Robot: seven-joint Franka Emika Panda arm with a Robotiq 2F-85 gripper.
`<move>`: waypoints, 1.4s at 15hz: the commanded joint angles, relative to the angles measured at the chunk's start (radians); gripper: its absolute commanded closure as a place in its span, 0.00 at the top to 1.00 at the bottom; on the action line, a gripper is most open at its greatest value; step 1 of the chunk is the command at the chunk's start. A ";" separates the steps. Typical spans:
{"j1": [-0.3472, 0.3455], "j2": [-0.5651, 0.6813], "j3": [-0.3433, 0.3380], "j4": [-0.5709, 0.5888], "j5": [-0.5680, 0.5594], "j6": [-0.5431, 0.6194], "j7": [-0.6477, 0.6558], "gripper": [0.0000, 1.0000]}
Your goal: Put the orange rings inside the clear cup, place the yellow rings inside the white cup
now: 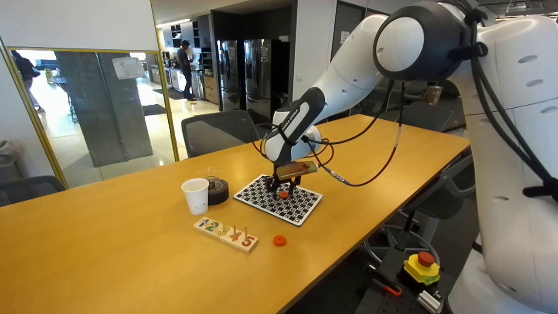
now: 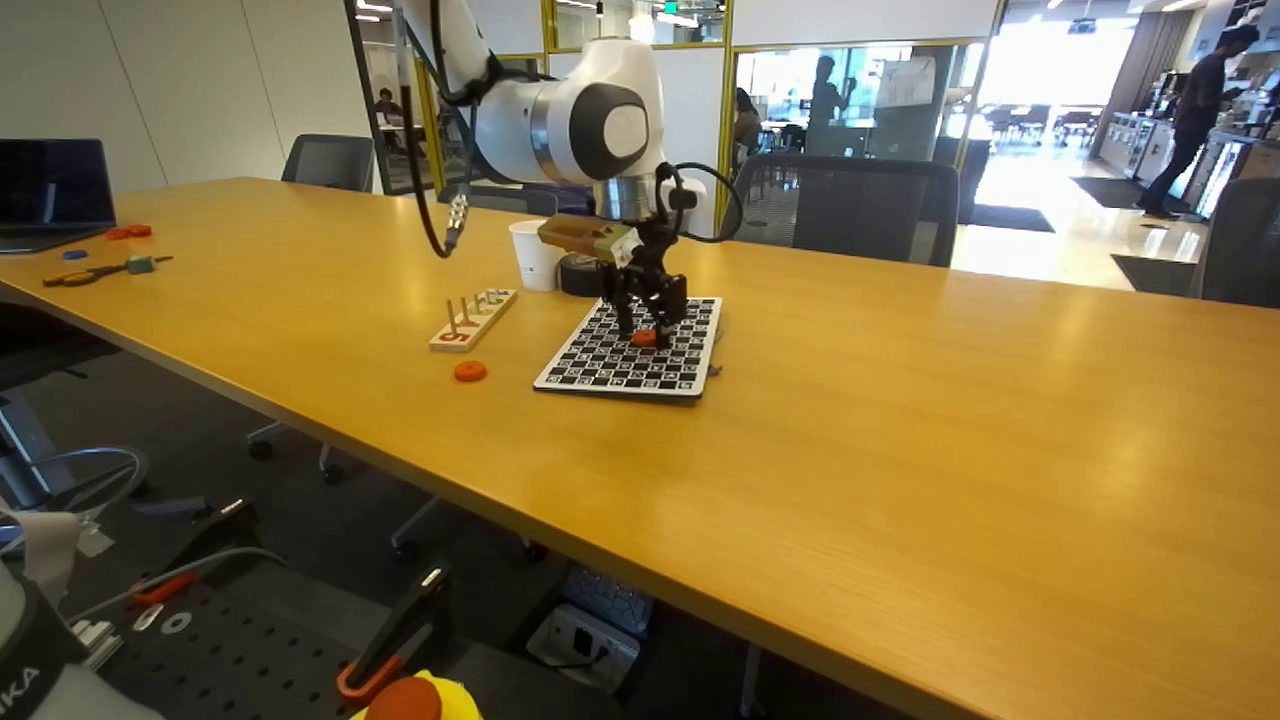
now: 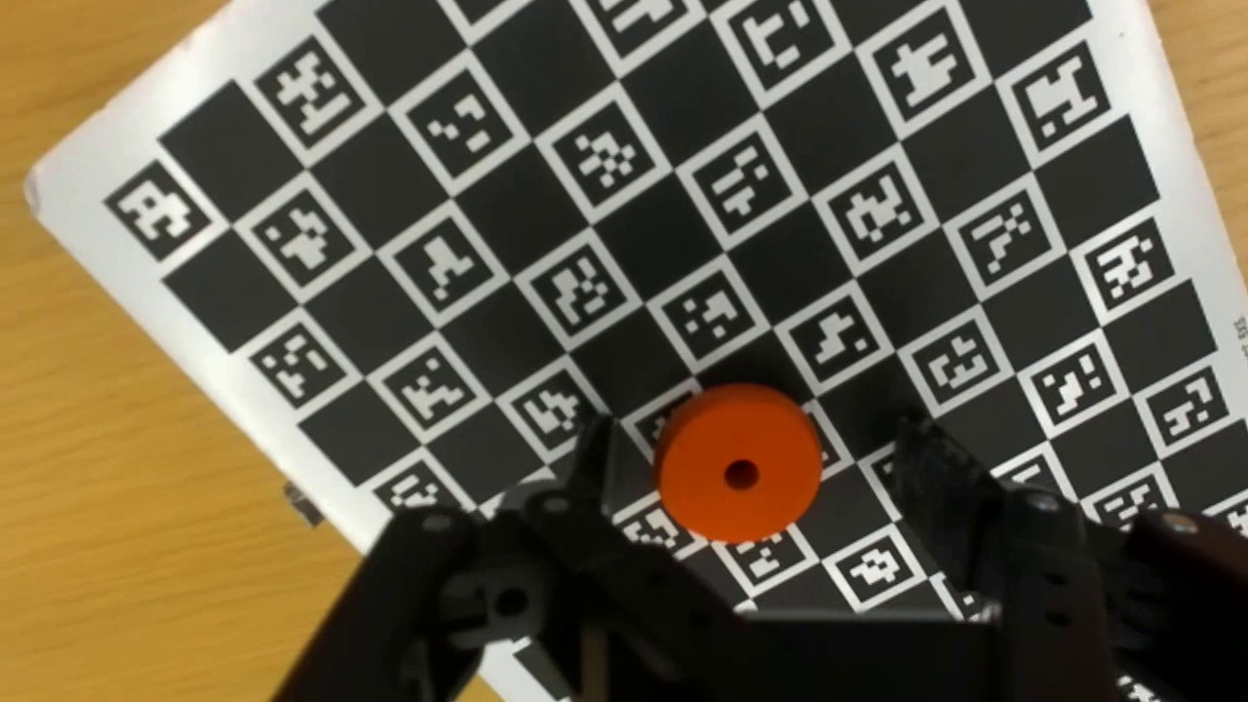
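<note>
One orange ring (image 3: 739, 463) lies on the checkered board (image 3: 429, 263), with my gripper (image 3: 756, 456) lowered around it. The jaws stand apart, one finger on each side, and a gap shows between the ring and both fingers; the right gap is wider. Another orange ring (image 1: 279, 240) rests on the bare table near the number board. The white cup (image 1: 196, 196) stands upright in both exterior views. Just behind it, the rim and body of the clear cup (image 1: 212, 179) show faintly by a black roll (image 1: 220, 192); whether it stands inside the roll I cannot tell. The yellow rings are out of view.
A wooden number board (image 1: 226, 234) with upright pegs lies in front of the white cup. At the table's far end in an exterior view are a laptop (image 2: 55, 190), pliers (image 2: 80, 275), a green block (image 2: 140, 264), a blue piece (image 2: 75, 254) and red-orange pieces (image 2: 128, 231).
</note>
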 commanded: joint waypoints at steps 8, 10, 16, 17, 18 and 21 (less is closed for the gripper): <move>0.026 -0.044 -0.017 0.005 -0.011 0.015 0.019 0.21; 0.027 -0.046 -0.005 0.046 -0.012 0.009 -0.010 0.21; 0.033 -0.002 0.072 0.242 0.008 -0.019 -0.142 0.21; 0.030 0.006 0.091 0.272 0.016 -0.024 -0.172 0.21; 0.028 0.014 0.106 0.299 0.022 -0.032 -0.197 0.21; 0.020 0.045 0.155 0.376 0.046 -0.051 -0.281 0.21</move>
